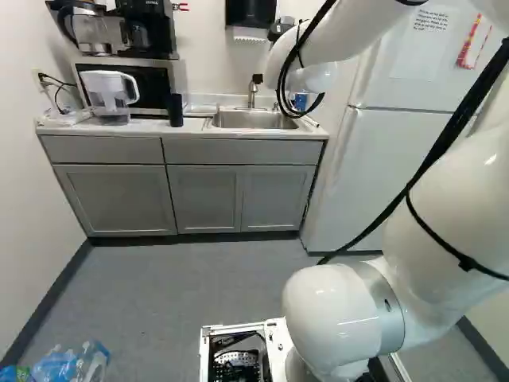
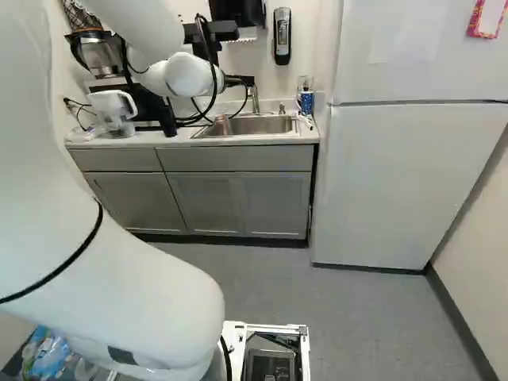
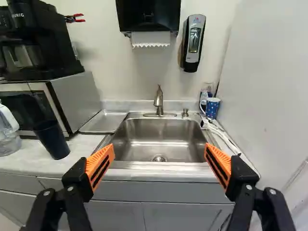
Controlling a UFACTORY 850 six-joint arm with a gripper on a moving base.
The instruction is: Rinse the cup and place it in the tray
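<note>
Jaws spread wide facing the sink, holding nothing

Refrigerator (image 2: 397, 182): white, tall, right of the jaws. Bench (image 3: 33, 156): pale top over grey cabinets (image 1: 111, 197), running ahead of the jaws and off to their left. Microwave (image 3: 84, 96): on the bench, left of the jaws, with a black coffee maker (image 3: 43, 55) on top. Sink (image 3: 144, 137): steel, straight ahead, seen between the two fingers. Towel dispenser (image 3: 148, 14): black, on the wall beyond the sink; soap dispenser (image 3: 194, 43) just right of it. Flat metal tray (image 3: 102, 122): ahead and left of the jaws, between microwave and sink. Clear pitcher (image 3: 7, 132): far left of the jaws. Jaws themselves: fingers well apart, orange pads (image 3: 100, 166) angled, gap unfilled. Dark tumbler (image 3: 52, 139): on the bench, left of the jaws, in front of the microwave. Blue cup (image 3: 212, 109): upright, white-spotted, ahead and right of the jaws, by the sink's far right corner. Cannot tell which of these two vessels is the task's cup. Faucet (image 3: 159, 100): behind the sink, ahead of the jaws.
</note>
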